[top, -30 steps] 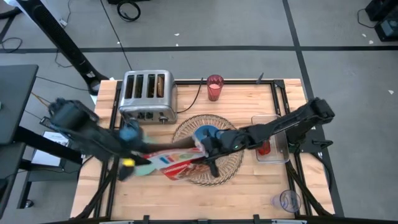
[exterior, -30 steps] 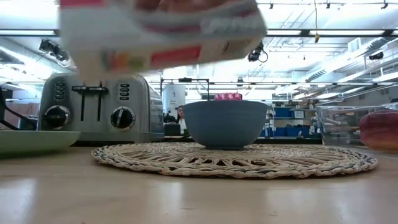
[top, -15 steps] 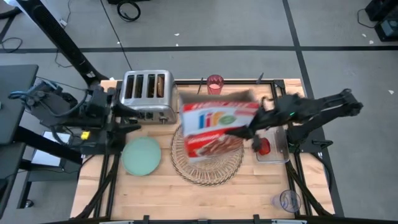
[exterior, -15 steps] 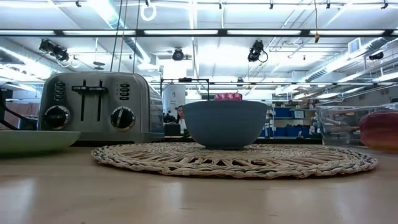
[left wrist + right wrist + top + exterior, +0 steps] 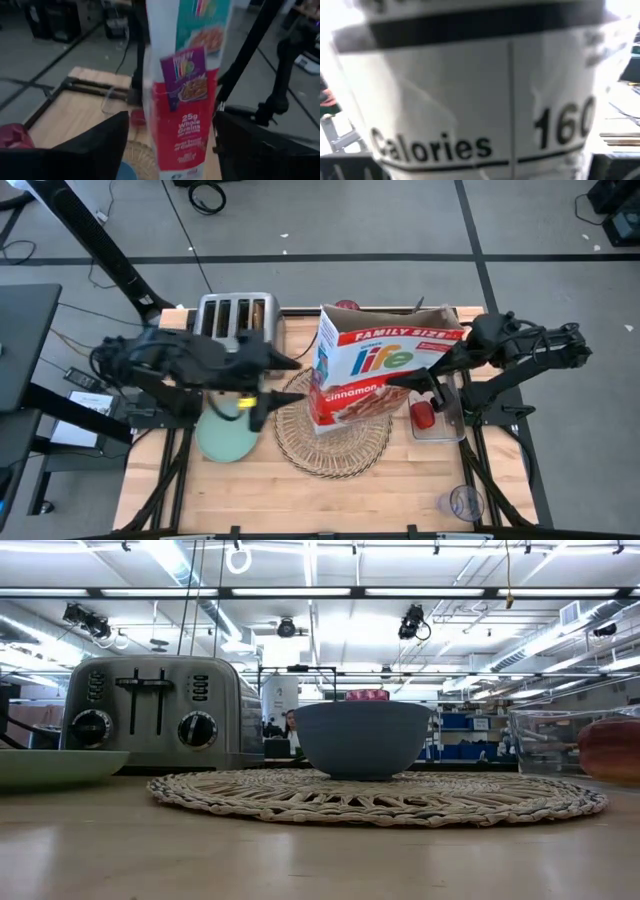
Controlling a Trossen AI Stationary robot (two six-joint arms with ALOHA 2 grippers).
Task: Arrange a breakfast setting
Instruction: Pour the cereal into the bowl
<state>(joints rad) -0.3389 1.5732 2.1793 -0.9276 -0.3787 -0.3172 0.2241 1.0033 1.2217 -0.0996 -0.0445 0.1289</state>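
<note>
A red and white cereal box (image 5: 375, 375) hangs upright, its top flaps open, above the woven placemat (image 5: 335, 445). My right gripper (image 5: 412, 380) is shut on it. My left gripper (image 5: 285, 365) stands open, level, just left of the box. In the left wrist view the box's narrow side (image 5: 187, 100) stands beyond the gap between the fingers, untouched. The blue bowl (image 5: 363, 738) sits on the placemat (image 5: 380, 798), with the red cup's rim (image 5: 367, 695) behind it. The green plate (image 5: 225, 432) lies left of the mat. My right gripper holds the cereal box at its right narrow side (image 5: 402, 372), low on the box, coming in level from the table's right. That side fills the right wrist view as a printed panel (image 5: 485, 100), hiding the fingers. The box is lifted clear, upright and slightly tilted.
The silver toaster (image 5: 232, 320) stands at the far left. A clear tray (image 5: 445, 425) at the right holds a red fruit (image 5: 425, 416). A clear glass thing (image 5: 462, 502) sits at the near right corner. Bare wood lies along the near edge.
My right gripper has carried the cereal box up and toward the far right, and the box has turned from lying low over the mat to upright. My left gripper has let go of the box, drawn back to the left, then swung back toward the box.
</note>
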